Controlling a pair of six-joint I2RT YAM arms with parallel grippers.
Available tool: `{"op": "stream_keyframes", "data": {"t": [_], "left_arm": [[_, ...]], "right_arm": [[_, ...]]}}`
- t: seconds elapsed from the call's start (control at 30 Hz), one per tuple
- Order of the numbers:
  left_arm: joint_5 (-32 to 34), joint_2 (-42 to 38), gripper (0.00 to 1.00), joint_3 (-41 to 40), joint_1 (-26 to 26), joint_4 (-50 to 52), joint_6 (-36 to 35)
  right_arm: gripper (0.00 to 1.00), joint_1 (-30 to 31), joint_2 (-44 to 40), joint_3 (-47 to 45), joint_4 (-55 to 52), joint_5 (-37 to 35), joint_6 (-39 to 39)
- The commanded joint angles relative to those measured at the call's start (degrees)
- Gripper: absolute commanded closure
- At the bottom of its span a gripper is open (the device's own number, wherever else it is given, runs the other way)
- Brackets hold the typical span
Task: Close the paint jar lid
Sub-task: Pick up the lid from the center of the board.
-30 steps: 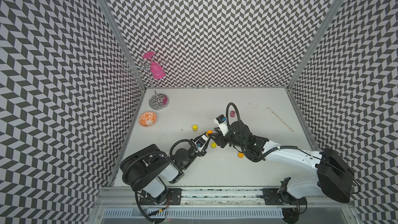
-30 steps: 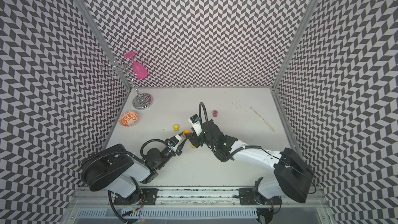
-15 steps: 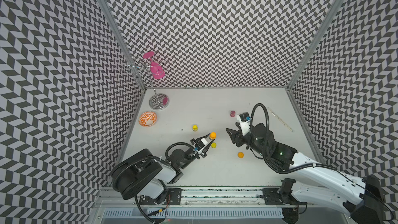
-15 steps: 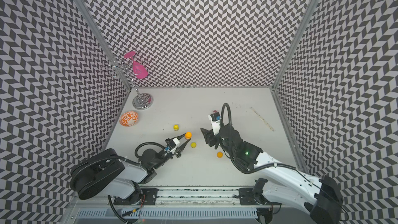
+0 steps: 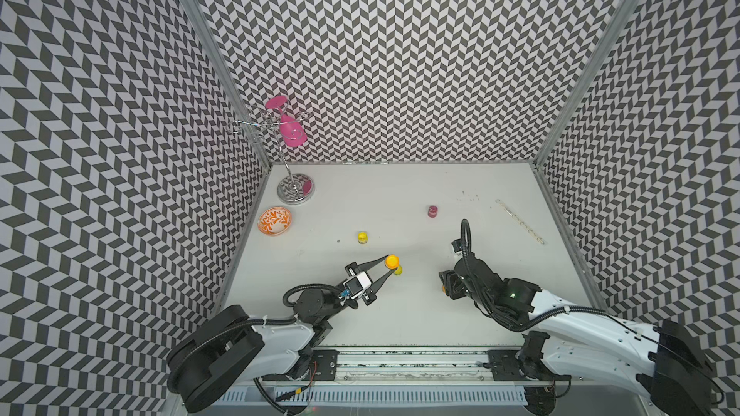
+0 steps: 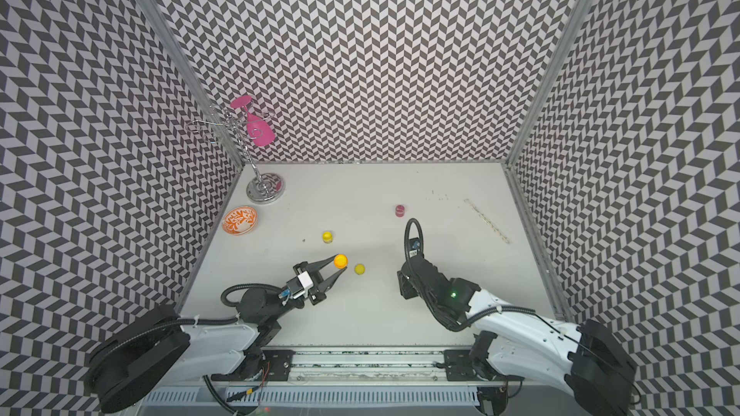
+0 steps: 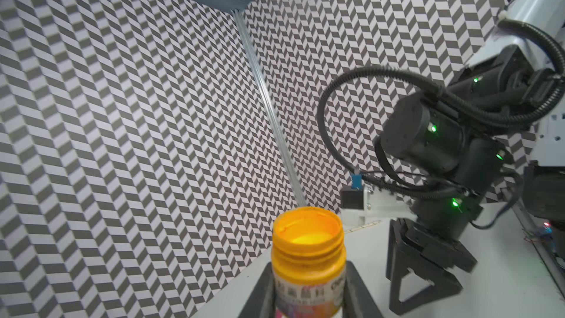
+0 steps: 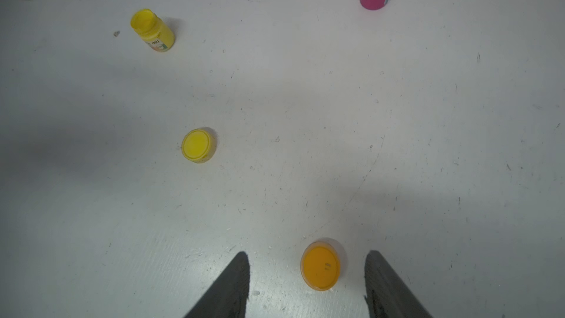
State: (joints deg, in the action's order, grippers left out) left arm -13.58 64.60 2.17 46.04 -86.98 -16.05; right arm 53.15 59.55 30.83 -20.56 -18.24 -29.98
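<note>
While the left gripper clamps the open orange jar, the right gripper moves, jaws apart, above the orange lid.

We see the orange paint jar open: threaded neck bare, paint smeared on the rim, yellow-orange paint inside. A white printed label wraps the body. It sits upright between the fingers of the left gripper, clamped at label height, over the desk's near middle. Its base is well clear of the desk.

The orange lid is off, well apart from the jar. It is a round cap lying flat on the desk below the spread fingers of the right gripper, touching neither. Its top face is up.
</note>
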Motion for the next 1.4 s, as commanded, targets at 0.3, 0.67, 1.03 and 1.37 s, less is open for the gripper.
{"op": "stream_keyframes", "data": {"t": [0.3, 0.67, 1.03, 1.37], "left_arm": [[4.53, -2.19, 0.74, -0.94, 1.02, 0.04, -1.32], [4.45, -0.79, 0.74, -0.94, 1.03, -0.65, -1.11], [4.44, -0.81, 0.74, -0.90, 1.06, -0.45, -1.08], [4.40, -0.88, 0.74, -0.94, 1.07, -0.38, -1.00]], "right_arm": [[0.46, 2.43, 8.58, -1.89, 1.06, -3.69, -8.32], [0.51, 2.39, 12.20, -2.73, 4.41, -2.81, -7.75], [0.56, 2.37, 14.08, -3.06, 6.49, -2.94, -7.46], [0.61, 2.34, 15.01, -2.97, 6.76, -3.21, -7.38]]}}
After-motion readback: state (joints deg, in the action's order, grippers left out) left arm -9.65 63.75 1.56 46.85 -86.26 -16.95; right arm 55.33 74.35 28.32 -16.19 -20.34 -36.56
